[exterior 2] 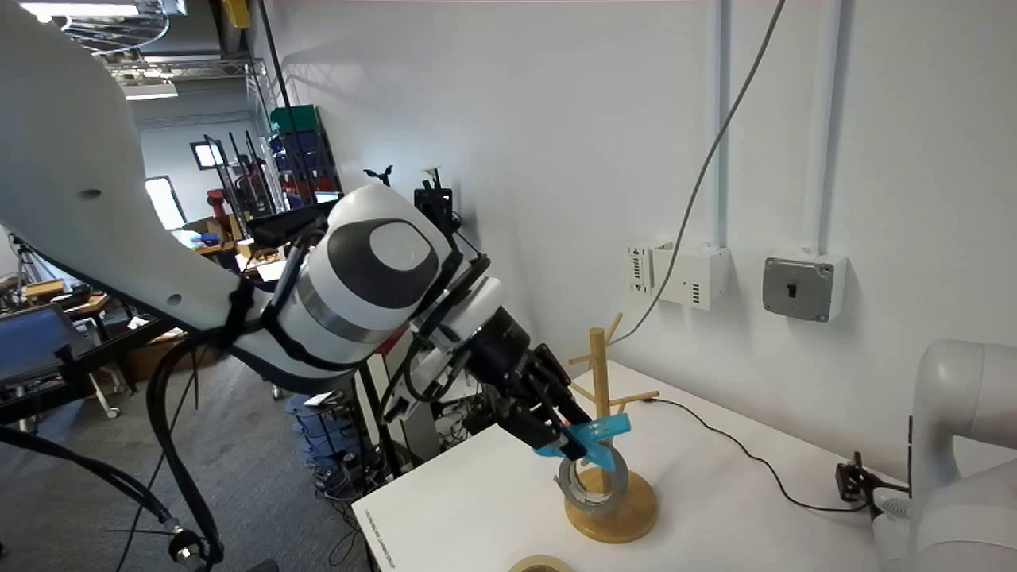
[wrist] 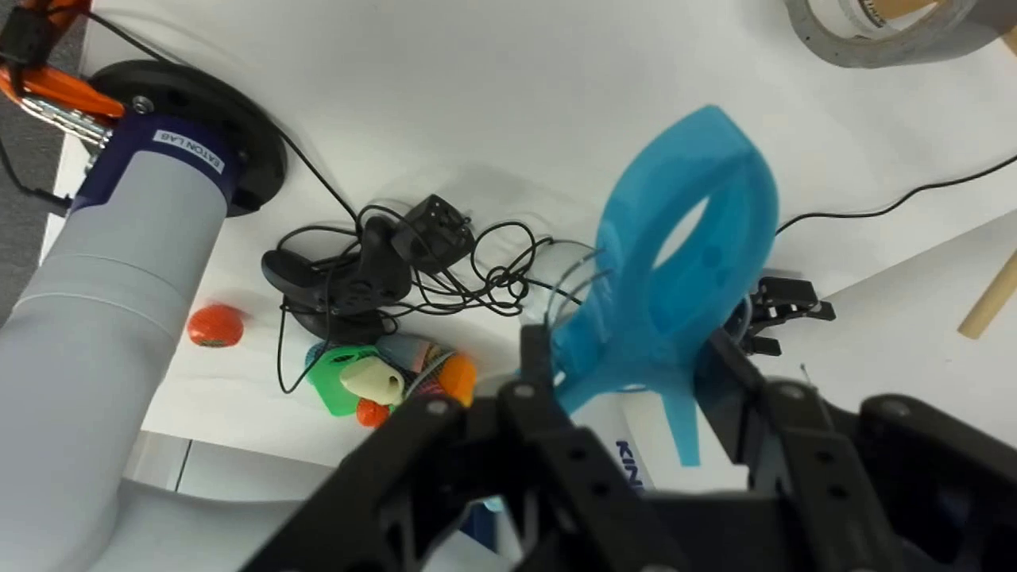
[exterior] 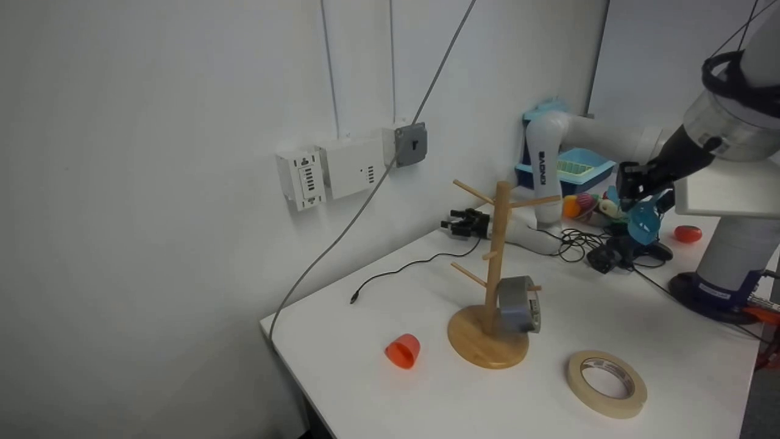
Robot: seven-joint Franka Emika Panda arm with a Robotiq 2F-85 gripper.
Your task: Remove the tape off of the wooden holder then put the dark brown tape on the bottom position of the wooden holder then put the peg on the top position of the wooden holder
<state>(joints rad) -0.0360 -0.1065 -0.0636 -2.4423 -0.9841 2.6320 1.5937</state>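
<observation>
We are seeing the claw (wrist: 630, 367) pinching the peg (wrist: 659, 306), presumably for topping the wooden holder (exterior: 495, 271), whose lower arm (exterior: 535, 288) is carrying the grey-brown roll (exterior: 517, 306); in an exterior view, the beige tape (exterior: 611, 408) is lying at the holder's four o'clock.

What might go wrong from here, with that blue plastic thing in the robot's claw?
The gripper pinches the blue peg with its loop sticking out, so a bump could twist it loose. The loop's opening looks narrow, so it may miss a thin upper rod of the wooden holder. And the dark tape roll hangs on one side, so a knock might swing it or tip the holder.
</observation>
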